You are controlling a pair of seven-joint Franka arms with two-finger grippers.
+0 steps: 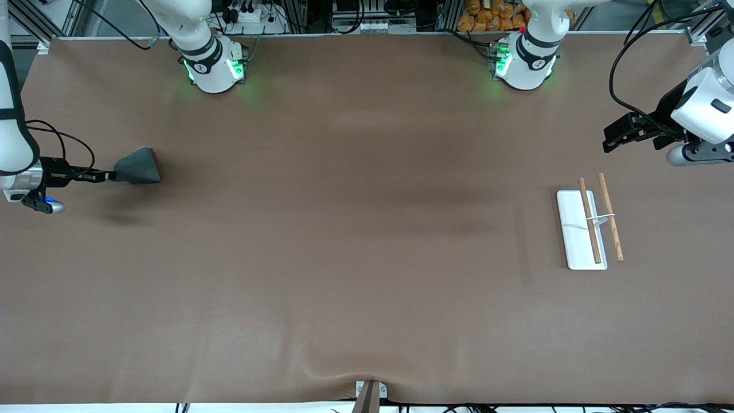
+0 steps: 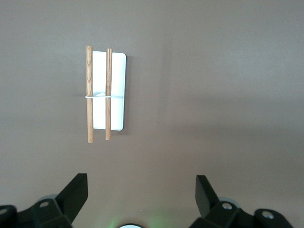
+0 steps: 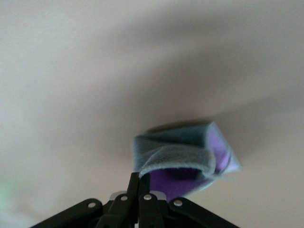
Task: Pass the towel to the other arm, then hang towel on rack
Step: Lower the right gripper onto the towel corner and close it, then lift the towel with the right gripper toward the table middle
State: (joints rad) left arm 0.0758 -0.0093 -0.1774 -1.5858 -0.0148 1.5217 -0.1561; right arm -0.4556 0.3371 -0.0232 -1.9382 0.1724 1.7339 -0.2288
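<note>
Towel (image 1: 137, 166): dark grey, bunched into a wedge, lifted over the table (image 1: 355, 258) at the right arm's end, well apart from the rack (image 1: 589, 228), which stands near the left arm's end. Right gripper (image 1: 108, 175) has its fingers pressed together on one corner of the cloth; in the right wrist view the towel (image 3: 183, 159) hangs folded off the fingertips with a lilac patch showing, most of its bulk outside the pinch. Left gripper (image 1: 609, 139) hovers over the table close to the rack, a little toward the bases from it, fingers (image 2: 73, 194) spread wide with nothing between them; the left arm waits. Rack in the left wrist view (image 2: 105, 94): white plate, two wooden rods side by side, wire bracket across their middles. Risks, as judged from here: the corner pinch is slim, so a quick swing toward the rack could shake the cloth loose. At the handover the drooping wad offers no clean edge; the left fingers may close on a thin fold, or on the right fingers. Release before the second grip is firm drops it. The rack looks light; a dragging towel could tip or shift it.
</note>
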